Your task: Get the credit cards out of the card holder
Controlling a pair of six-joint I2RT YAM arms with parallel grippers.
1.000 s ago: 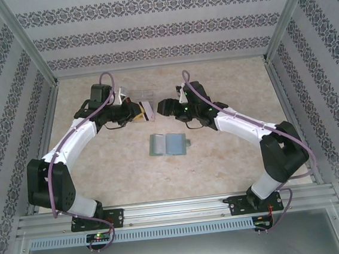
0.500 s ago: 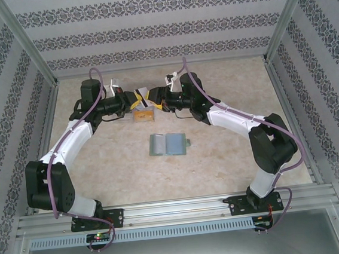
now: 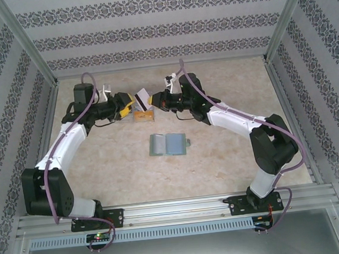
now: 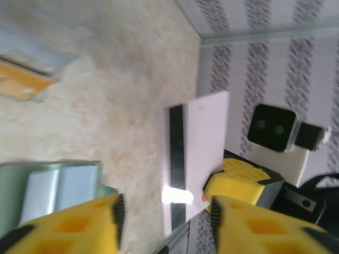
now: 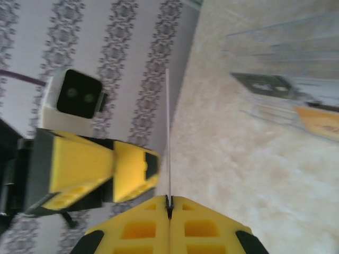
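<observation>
Change since earlier: the left claw (image 3: 128, 104) is letting go and drawing back toward its own side, while the right claw (image 3: 155, 98) is now pinching the white card (image 3: 141, 96). Both arms are reaching farther from their bases than a second ago.
Top view, card: the white card is hanging in the air between the two claws, over the far part of the surface (image 3: 232, 157). An orange card (image 3: 143, 114) is lying close by, on the side nearer the bases.
Top view, card holder: the card holder (image 3: 169, 144) is lying open on the surface, nearer the bases and well apart from both claws.
Left wrist view: the left claw's fingers are standing spread and touching nothing. The white card, black stripe showing, is standing beyond them, and the other claw's yellow fingertip is gripping it near a lower corner.
Right wrist view: the right claw's fingers are pressing together on the card, which is showing edge-on as a thin upright line. A clear tray (image 5: 280, 50) is sitting off to the right, holding a dark card (image 5: 259, 84) and the orange one.
Handling: the card is looking light, thin, stiff and slick, so a shallow pinch is probably risking a slip. Gripping flat on both faces, well in from the edge, is looking safest.
</observation>
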